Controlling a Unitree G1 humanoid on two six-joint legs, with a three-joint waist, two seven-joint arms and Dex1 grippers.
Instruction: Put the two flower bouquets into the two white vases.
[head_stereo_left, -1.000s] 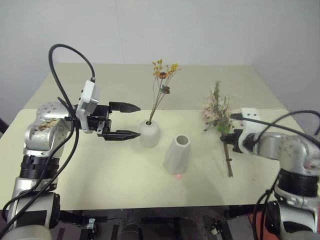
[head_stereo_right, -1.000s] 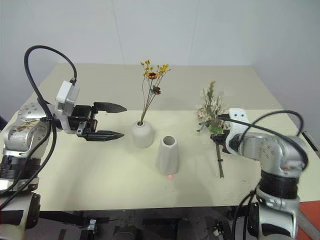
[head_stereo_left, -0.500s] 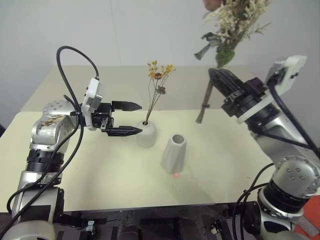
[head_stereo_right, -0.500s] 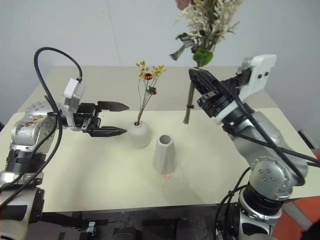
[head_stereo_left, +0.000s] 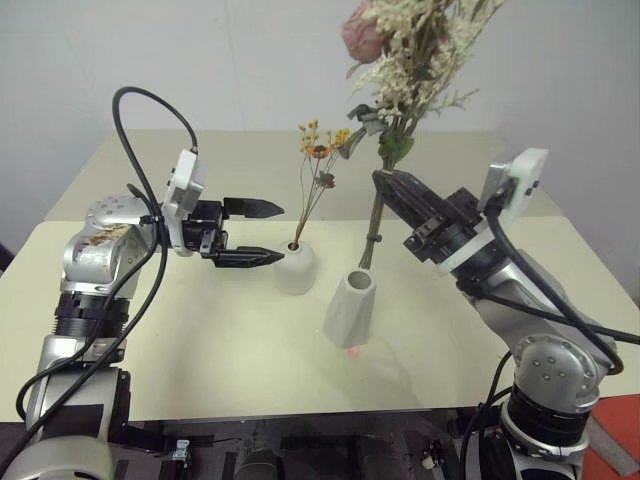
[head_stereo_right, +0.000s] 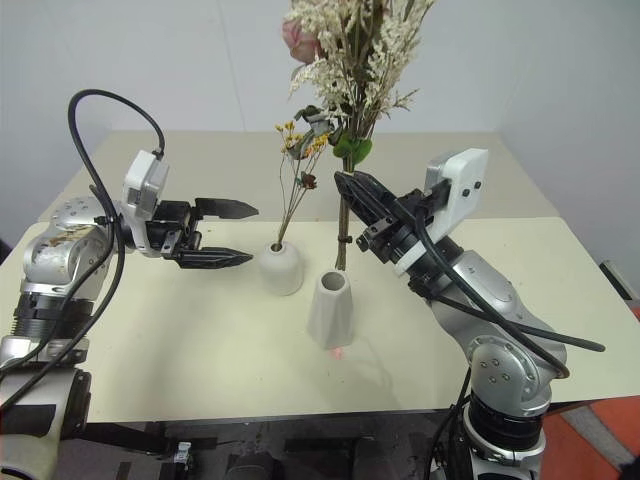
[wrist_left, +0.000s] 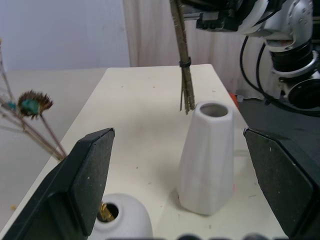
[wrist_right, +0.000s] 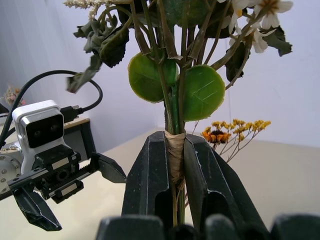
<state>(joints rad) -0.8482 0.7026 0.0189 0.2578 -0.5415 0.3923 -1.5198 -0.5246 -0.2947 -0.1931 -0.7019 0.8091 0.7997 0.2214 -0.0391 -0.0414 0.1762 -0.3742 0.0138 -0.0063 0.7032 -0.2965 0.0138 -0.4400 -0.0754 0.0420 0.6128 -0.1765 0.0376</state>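
- Since a second ago the right gripper (head_stereo_right: 345, 182) has lifted the big bouquet (head_stereo_right: 350, 60) off the table (head_stereo_left: 200, 340) and swung it up and toward the middle; the bunch lay flat at the table's right side then and now stands upright in the air.
- The right gripper's two black fingers (wrist_right: 150, 180) are clamped tight on the bouquet's wrapped stems just under the round green leaves, with the stems between the pads.
- The stem ends hang down behind and just above the mouth of the tall vase (head_stereo_left: 350, 310); in the left wrist view they end beside its rim, not inside it.
- The left gripper (head_stereo_left: 265, 232) has barely shifted; its fingers are spread wide and hold nothing. It points level toward the round vase (head_stereo_left: 296, 268), with the lower fingertip close beside it; I cannot tell whether it touches.
- Two bouquets: the big cream, green and pink one in the right gripper, and the small bouquet (head_stereo_left: 320, 160) of thin brown stems with orange-yellow heads, standing in the hole of the round vase.
- Two white vases, both upright on the table: the short round one and, just beside it on its right and nearer the robot, the tall faceted one with an empty mouth.
- Two grippers, one on each arm.
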